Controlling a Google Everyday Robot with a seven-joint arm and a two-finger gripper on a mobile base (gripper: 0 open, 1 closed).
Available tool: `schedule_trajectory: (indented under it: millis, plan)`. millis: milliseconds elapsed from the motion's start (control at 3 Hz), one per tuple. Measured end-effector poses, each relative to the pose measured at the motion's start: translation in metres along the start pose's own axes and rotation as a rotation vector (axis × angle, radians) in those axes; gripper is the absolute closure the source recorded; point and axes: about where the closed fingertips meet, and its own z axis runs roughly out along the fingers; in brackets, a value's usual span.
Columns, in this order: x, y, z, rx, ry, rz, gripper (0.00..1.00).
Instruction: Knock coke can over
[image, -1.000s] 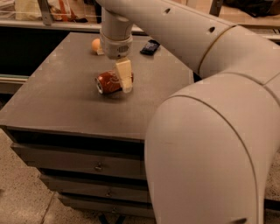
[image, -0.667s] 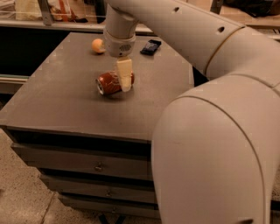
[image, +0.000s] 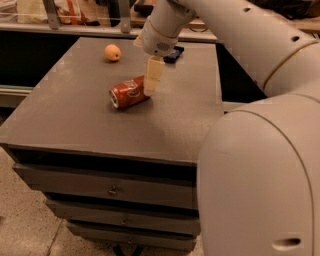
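The coke can (image: 129, 92) is red with white script and a silver end. It lies on its side on the grey cabinet top (image: 75, 115), silver end facing front left. My gripper (image: 152, 77) hangs from the white arm just above the can's right end, with one cream finger (image: 152, 75) pointing down beside it. The second finger is well apart from the first, at the upper left of my wrist.
A round orange fruit (image: 112, 52) sits at the back left of the top. A flat dark packet (image: 173, 53) lies at the back, partly behind my wrist. My white arm body (image: 260, 175) fills the right foreground. Drawers (image: 110, 190) face front below the top.
The arm and gripper have lifted slightly and shifted right, away from the can. The can stays lying on its side in the same place.
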Motion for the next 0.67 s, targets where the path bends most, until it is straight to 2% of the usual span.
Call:
schedule_trajectory:
  millis: [333, 667]
  plan:
    - [0.0123, -0.0185, -0.0143, 0.06, -0.059, 0.103, 0.0]
    - [0.0123, -0.0185, -0.0141, 0.06, -0.059, 0.103, 0.0]
